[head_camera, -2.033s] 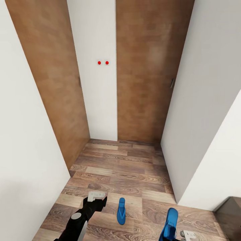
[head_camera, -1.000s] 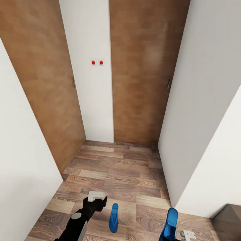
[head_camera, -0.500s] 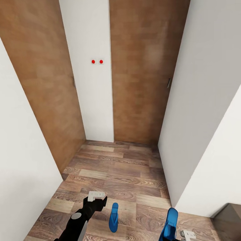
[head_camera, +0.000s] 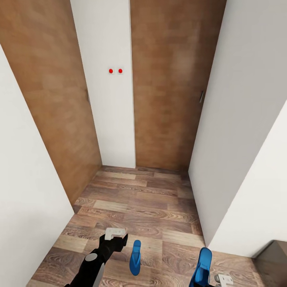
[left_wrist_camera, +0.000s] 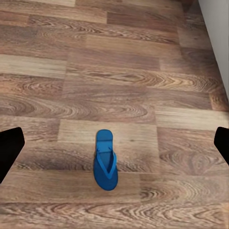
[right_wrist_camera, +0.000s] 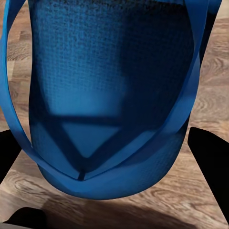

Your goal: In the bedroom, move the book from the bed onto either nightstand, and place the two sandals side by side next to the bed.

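We are carrying one sandal (head_camera: pixel 202 266) in the right gripper (head_camera: pixel 215 281) toward its mate (head_camera: pixel 135 257); left gripper (head_camera: pixel 115 232) spread wide, empty.

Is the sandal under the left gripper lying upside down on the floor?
No, in the left wrist view the blue sandal lies flat on the wood-plank floor with its straps facing up.
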